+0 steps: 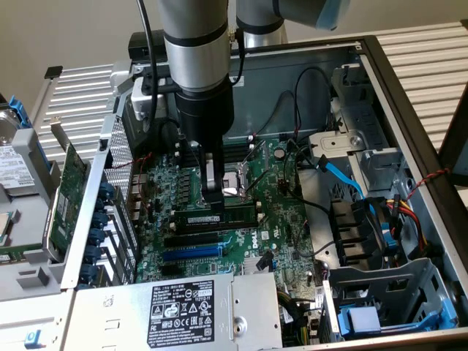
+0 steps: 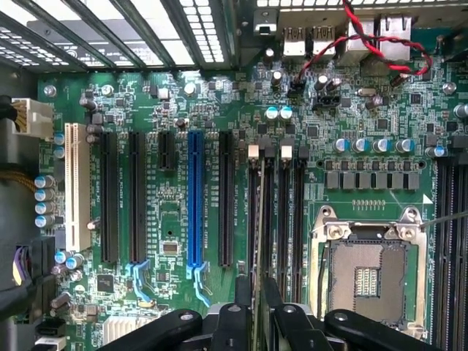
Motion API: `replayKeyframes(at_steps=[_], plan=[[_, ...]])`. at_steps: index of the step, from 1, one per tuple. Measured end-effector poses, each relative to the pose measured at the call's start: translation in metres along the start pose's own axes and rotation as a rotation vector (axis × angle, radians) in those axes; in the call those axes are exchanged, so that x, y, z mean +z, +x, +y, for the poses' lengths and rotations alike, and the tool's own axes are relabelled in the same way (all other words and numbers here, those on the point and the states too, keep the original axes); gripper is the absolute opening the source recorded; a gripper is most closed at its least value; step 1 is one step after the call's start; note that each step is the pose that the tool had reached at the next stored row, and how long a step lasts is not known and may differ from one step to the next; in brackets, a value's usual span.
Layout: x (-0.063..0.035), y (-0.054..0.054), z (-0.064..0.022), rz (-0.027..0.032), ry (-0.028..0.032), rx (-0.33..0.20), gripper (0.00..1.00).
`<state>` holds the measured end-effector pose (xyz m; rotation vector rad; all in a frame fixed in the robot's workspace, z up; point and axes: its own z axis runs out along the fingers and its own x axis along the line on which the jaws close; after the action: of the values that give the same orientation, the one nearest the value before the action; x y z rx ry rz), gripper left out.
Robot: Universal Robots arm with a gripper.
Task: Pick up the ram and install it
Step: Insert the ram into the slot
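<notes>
Ram (image 1: 238, 216) stands on edge, lined up along a black memory slot (image 2: 284, 219) beside the CPU socket (image 2: 368, 274) on the motherboard (image 1: 285, 241), inside the open case (image 1: 292, 80). Jaws closed on ram at mid-length. Seating depth not discernible.

Exterior cam's up high, angled down into the whole case (image 1: 409, 124). Wrist cam's close, square-on to the motherboard (image 2: 172, 212). Both share board and socket (image 1: 235, 183).
</notes>
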<state>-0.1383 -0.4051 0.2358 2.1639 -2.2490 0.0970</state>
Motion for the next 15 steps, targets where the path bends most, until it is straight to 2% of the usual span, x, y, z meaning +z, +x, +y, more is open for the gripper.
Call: replayKeyframes(at_steps=[4,15], plan=[[0.0002,-0.0016,0.0024,-0.0002,0.0028,0.0,0.21],[0.0014,-0.0016,0.0066,0.0033,0.0028,0.005,0.21]])
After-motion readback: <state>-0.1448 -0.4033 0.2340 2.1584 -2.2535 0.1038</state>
